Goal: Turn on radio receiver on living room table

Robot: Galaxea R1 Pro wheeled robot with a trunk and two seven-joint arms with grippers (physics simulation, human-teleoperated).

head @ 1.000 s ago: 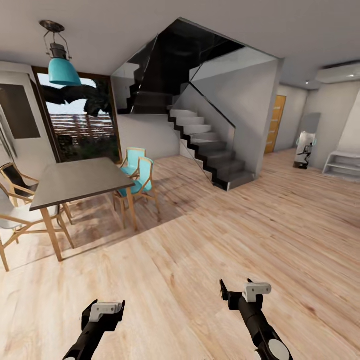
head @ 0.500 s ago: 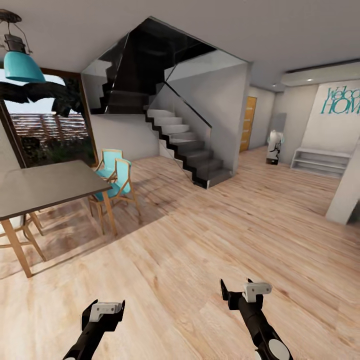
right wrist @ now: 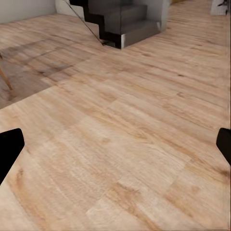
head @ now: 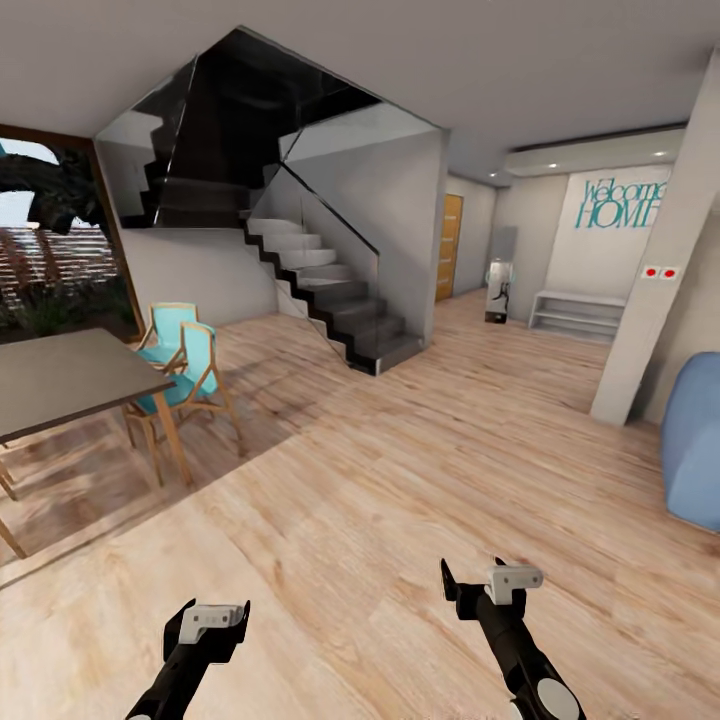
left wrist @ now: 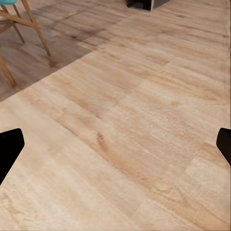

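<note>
Floorboards [head: 420,480] of pale grained wood are spread ahead — both grippers, left [head: 207,625] and right [head: 490,585], held apart, empty; grey angular staircase [head: 320,290] far off.

Living room's blue sofa [head: 695,440] edge, far right

The head camera sits up high and looks forward and down across a big room. It sees the wood floor [head: 400,480], the stairs [head: 320,290] far ahead and a dining table [head: 60,380] off to the left. Each wrist camera sits well above the floor, looking along its end effector. The right wrist camera also catches the bottom stairs [right wrist: 120,19]. All three views share the floor.
</note>
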